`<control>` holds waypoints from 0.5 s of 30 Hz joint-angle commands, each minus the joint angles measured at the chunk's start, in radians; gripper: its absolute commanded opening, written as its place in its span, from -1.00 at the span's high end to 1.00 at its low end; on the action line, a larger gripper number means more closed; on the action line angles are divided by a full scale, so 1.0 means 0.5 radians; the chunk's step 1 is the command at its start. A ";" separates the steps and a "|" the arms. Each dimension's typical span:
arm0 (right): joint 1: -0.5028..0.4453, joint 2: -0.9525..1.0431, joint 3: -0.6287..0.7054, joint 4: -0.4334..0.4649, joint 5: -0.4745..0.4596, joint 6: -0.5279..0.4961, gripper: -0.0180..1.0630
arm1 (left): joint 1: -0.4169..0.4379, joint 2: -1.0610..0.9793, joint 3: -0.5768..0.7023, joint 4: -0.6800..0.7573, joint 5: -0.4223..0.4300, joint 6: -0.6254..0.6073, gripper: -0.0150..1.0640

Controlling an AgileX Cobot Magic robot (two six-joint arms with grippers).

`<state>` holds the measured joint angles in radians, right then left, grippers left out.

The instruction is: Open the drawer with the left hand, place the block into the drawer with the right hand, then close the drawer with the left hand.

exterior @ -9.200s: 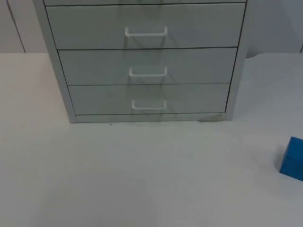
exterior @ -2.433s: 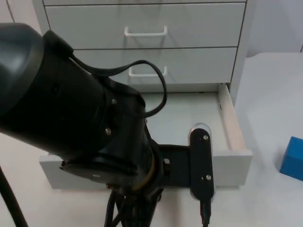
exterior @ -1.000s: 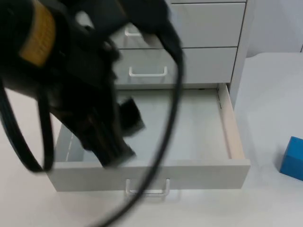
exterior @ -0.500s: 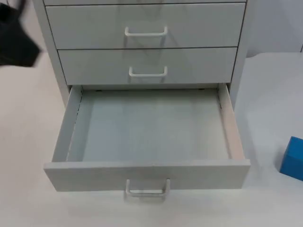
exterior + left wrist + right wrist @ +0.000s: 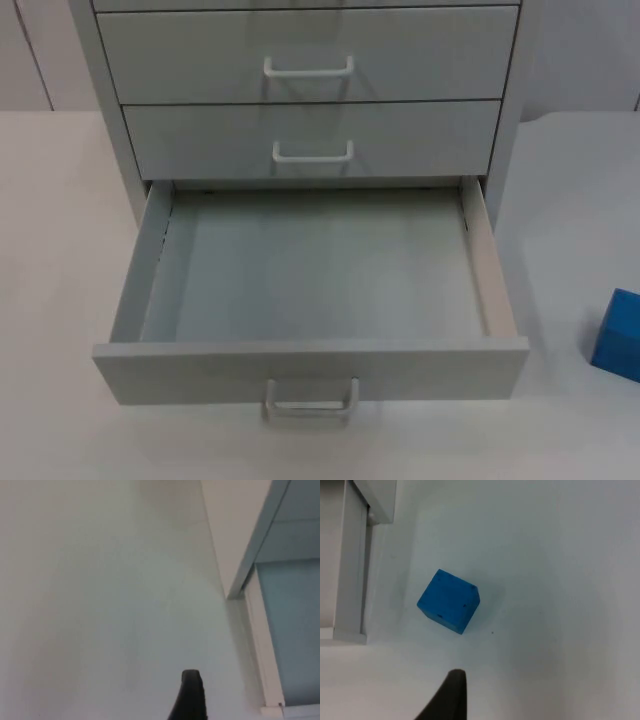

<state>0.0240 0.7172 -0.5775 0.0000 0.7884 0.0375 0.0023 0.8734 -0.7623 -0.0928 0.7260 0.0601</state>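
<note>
Gone from over the drawer (image 5: pixel 300 370), left arm; block (image 5: pixel 448 607) beyond right pincer (image 5: pixel 451 695).

White desk (image 5: pixel 60 300), grey drawer cabinet (image 5: pixel 310 100) standing on it, bottom drawer (image 5: pixel 310 370) pulled open, blue block (image 5: pixel 617 336) on desk right of drawer.

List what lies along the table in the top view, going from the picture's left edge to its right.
Bare white table → open bottom drawer, pulled out and with nothing inside → its handle at the middle of the front panel → blue block on the table at the right edge.
</note>
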 commanded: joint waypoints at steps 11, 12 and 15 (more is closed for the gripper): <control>-0.006 -0.002 -0.012 0.011 -0.009 -0.001 -0.98 | 0.169 -0.012 0.181 -0.035 -0.063 0.087 -0.27; -0.006 -0.002 -0.012 0.011 -0.009 -0.001 -0.98 | 0.169 -0.012 0.181 -0.035 -0.063 0.087 -0.27; -0.006 -0.002 -0.012 0.011 -0.009 -0.001 -0.98 | 0.169 -0.012 0.181 0.017 -0.042 0.087 -0.27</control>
<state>0.0240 0.7172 -0.5775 0.0000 0.7884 0.0375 0.0843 0.8736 -0.6764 -0.0976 0.7088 0.1006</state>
